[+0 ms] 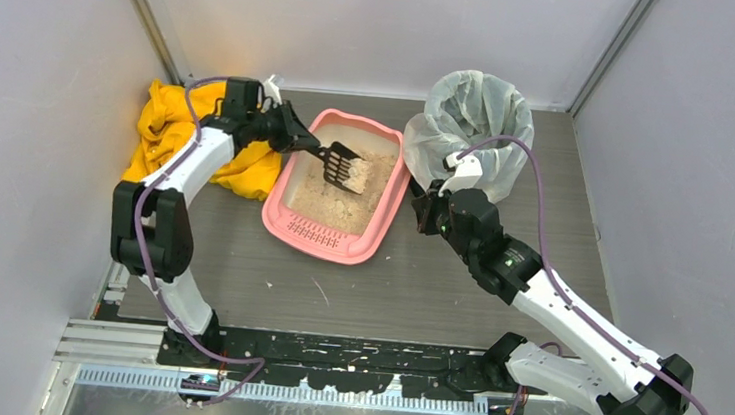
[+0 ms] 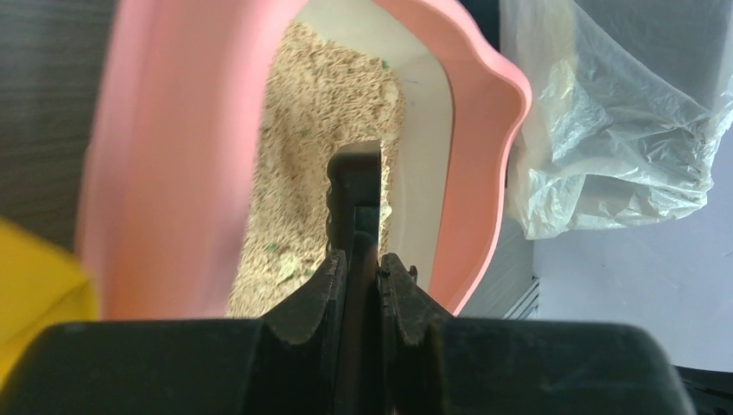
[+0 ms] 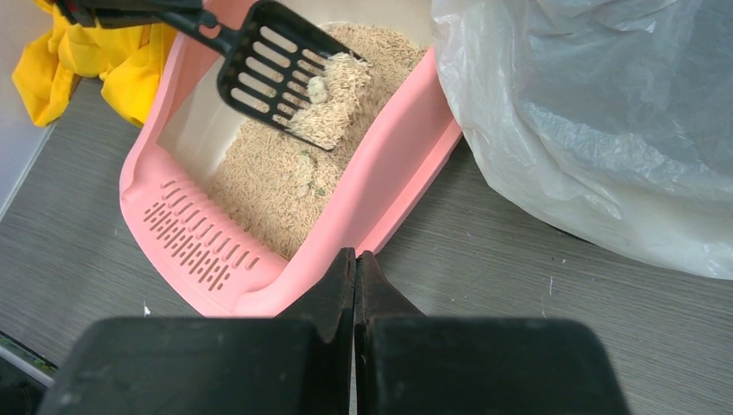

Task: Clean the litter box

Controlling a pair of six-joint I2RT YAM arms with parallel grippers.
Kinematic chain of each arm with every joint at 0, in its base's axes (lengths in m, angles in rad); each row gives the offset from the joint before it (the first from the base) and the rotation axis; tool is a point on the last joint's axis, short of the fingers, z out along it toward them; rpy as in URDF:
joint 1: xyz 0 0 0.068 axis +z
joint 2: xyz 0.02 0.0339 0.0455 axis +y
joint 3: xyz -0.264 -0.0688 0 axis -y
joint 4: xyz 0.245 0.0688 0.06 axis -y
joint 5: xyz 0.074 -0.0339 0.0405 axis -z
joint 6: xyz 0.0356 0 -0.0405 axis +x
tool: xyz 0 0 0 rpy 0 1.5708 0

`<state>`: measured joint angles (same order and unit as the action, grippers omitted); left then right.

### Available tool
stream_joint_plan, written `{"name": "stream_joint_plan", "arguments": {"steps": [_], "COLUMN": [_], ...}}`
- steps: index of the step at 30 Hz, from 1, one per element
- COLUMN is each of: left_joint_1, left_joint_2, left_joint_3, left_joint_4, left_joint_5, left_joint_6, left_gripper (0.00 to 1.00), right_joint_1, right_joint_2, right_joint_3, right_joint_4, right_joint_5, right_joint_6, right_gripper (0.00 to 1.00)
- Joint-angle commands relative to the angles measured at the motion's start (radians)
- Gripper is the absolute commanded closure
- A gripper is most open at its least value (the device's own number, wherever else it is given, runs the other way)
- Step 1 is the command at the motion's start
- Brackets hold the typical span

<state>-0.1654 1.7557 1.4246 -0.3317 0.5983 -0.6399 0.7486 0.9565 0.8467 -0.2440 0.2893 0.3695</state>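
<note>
Ahead of left fingers [image 2: 318, 301], litter box [image 2: 164, 164]

Left wrist view: scoop [image 2: 356, 173] edge-on, slots hidden; litter box [image 2: 173, 156] near rim blurred, far end cut by top edge; yellow cloth [image 2: 35, 285] cut at left edge. Right wrist view: bin liner [image 3: 588, 112] runs off top and right. Pale lump [image 3: 318, 88] on scoop too small to identify.
</note>
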Motion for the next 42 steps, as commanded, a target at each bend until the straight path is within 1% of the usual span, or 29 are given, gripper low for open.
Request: {"name": "stream_joint_plan", "arguments": {"steps": [1, 4, 6, 8, 10, 14, 16, 17, 20, 22, 27, 30, 31, 32, 35, 37, 38, 40, 42], "left_joint_1": [0.061, 0.083, 0.100, 0.117, 0.128, 0.141, 0.153, 0.160, 0.225, 0.228, 0.240, 0.234, 0.237, 0.240, 0.226, 0.227, 0.229, 0.204, 0.205], "left_joint_2": [-0.127, -0.199, -0.229, -0.245, -0.263, -0.320, -0.349, -0.363, -0.389, -0.381, -0.336, -0.294, -0.282, -0.275, -0.281, -0.294, -0.303, -0.308, -0.310], "left_joint_3": [-0.137, -0.320, -0.413, -0.461, -0.483, -0.512, -0.518, -0.512, -0.476, -0.488, -0.572, -0.617, -0.619, -0.617, -0.609, -0.628, -0.634, -0.632, -0.646], "left_joint_4": [0.103, 0.303, 0.447, 0.540, 0.591, 0.647, 0.650, 0.624, 0.506, 0.521, 0.696, 0.904, 0.957, 0.972, 0.909, 0.901, 0.871, 0.825, 0.832], "left_joint_5": [0.060, 0.095, 0.123, 0.151, 0.162, 0.137, 0.129, 0.132, 0.133, 0.142, 0.223, 0.272, 0.287, 0.288, 0.268, 0.259, 0.246, 0.229, 0.220], "left_joint_6": [-0.063, -0.176, -0.248, -0.304, -0.335, -0.376, -0.387, -0.376, -0.308, -0.319, -0.429, -0.570, -0.602, -0.614, -0.578, -0.569, -0.552, -0.518, -0.522], "left_gripper": [1.00, 1.00, 1.00, 1.00, 1.00, 1.00, 1.00, 1.00, 1.00, 1.00, 1.00, 1.00, 1.00, 1.00, 1.00, 1.00, 1.00, 1.00, 1.00], "right_joint_1": [-0.006, -0.006, -0.005, -0.005, -0.005, -0.005, -0.005, -0.005, -0.005, -0.005, -0.007, -0.007, -0.006, -0.006, -0.006, -0.006, -0.006, -0.007, -0.006], "right_joint_2": [-0.004, 0.006, 0.013, 0.024, 0.030, 0.027, 0.025, 0.024, 0.021, 0.020, 0.029, 0.035, 0.037, 0.041, 0.052, 0.053, 0.052, 0.051, 0.060], "right_joint_3": [0.000, -0.007, -0.006, -0.004, -0.006, -0.010, -0.011, -0.012, -0.012, -0.011, -0.006, -0.011, -0.011, -0.013, -0.011, -0.010, -0.011, -0.016, -0.013], "right_joint_4": [0.065, 0.083, 0.089, 0.092, 0.095, 0.100, 0.100, 0.097, 0.094, 0.092, 0.090, 0.094, 0.096, 0.103, 0.109, 0.112, 0.113, 0.118, 0.119], "right_joint_5": [-0.002, -0.008, -0.020, -0.034, -0.040, -0.039, -0.036, -0.035, -0.034, -0.035, -0.038, -0.035, -0.037, -0.044, -0.057, -0.055, -0.053, -0.052, -0.052], "right_joint_6": [0.010, 0.015, 0.019, 0.021, 0.022, 0.025, 0.025, 0.025, 0.023, 0.020, 0.017, 0.021, 0.024, 0.027, 0.032, 0.034, 0.034, 0.037, 0.034], "right_gripper": [0.99, 0.99, 0.99, 0.99, 0.99, 0.99, 0.99, 0.99, 0.99, 0.99, 0.99, 0.99, 0.99, 0.99, 0.99, 0.99, 0.99, 0.99, 0.99]}}
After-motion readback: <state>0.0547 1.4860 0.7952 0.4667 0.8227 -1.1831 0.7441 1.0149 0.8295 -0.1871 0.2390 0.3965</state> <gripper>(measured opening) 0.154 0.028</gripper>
